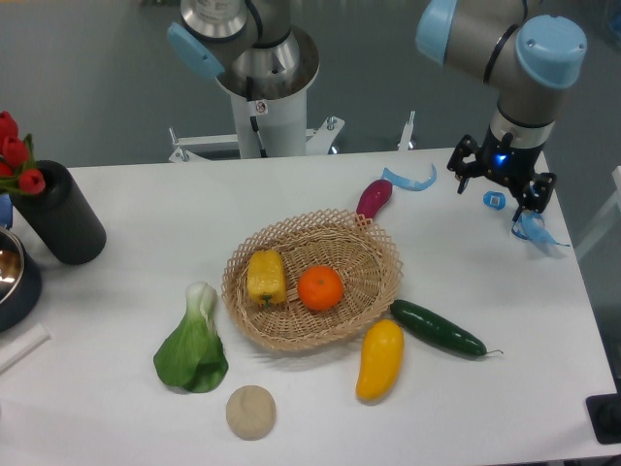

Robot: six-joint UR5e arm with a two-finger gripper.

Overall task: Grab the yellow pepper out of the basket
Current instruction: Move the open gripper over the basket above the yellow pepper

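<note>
Tan wicker marks your landmark: the basket (312,282) sits near the middle of the white table (126,408), with bare tabletop round part of it; at its far rim one purple sweet potato (374,197) touches the lacy edge. You have one yellow pepper (266,278) lying in the left half of the basket, and one orange (320,288) just beside it toward the basket's centre; the two look near touching, and nothing lies over the pepper. Outside the basket, count one yellow mango-shaped fruit (379,359) and one dark green cucumber (438,328) close to its near-right rim, one bok choy (194,345) near its left side, and one round beige lump (251,412) toward the table's front edge. Well left of the basket stand one black cylinder (60,213) holding red tulips (16,155) and part of a dark bowl (14,277) at the table's left edge. Your gripper (501,183) hangs well right of and behind the basket, near the table's back right corner, with light blue strips (411,180) on the table about it; its fingers are spread wide.
</note>
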